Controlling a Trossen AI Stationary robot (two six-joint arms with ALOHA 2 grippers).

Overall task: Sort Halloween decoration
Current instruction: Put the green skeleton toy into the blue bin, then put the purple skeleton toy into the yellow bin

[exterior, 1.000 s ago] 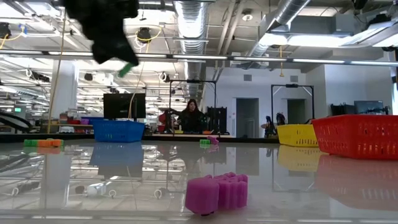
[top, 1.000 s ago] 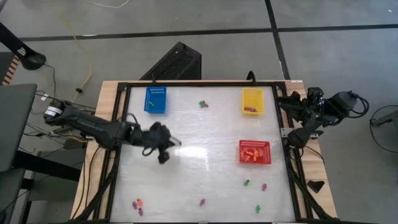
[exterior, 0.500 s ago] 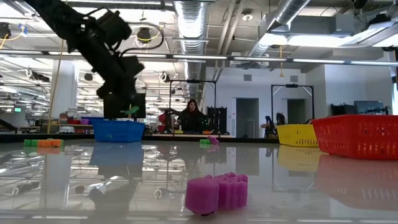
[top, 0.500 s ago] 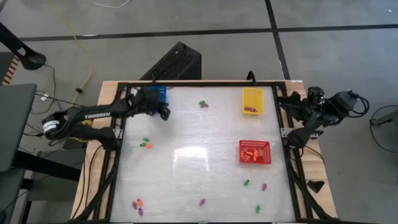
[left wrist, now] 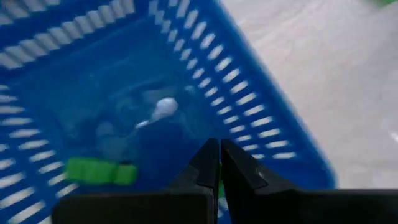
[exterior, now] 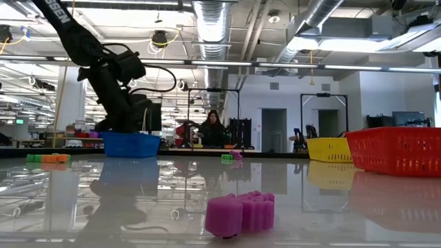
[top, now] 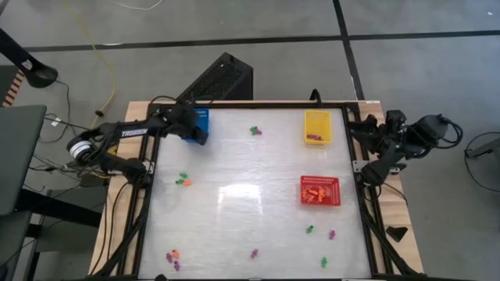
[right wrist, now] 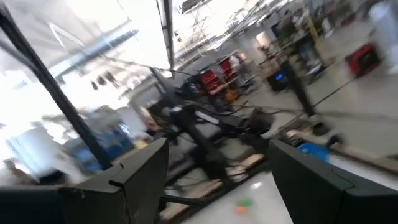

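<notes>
My left gripper (left wrist: 219, 155) is shut and reaches slanting down into the blue basket (top: 200, 117) at the table's far left. A sliver of a green decoration piece (left wrist: 219, 188) shows between its fingers. Another green piece (left wrist: 99, 171) lies on the basket floor. In the low view the basket wall (exterior: 131, 145) hides the fingertips. Loose pieces lie on the table at the far middle (top: 255, 130), the left (top: 183, 179) and along the near side (top: 254, 253). My right gripper (right wrist: 217, 180) waits open off the table's right edge (top: 367, 131). My left gripper pinches a green piece between its two fingers; only a thin strip of it (left wrist: 219, 188) shows in the gap behind the tips. The fingers slant down into the blue basket from the table's left side. Whether the piece touches the basket floor I cannot tell.
A yellow basket (top: 316, 126) stands at the far right and a red basket (top: 320, 190) with orange pieces at the right middle. A purple piece (exterior: 240, 212) lies close to the low camera. Further pieces lie near right (top: 331, 233) and near left (top: 173, 256).
My left gripper has swung from the table's left middle toward the far left corner and come down into the blue basket, turning as it went. It has stayed shut, carrying the green piece along.
</notes>
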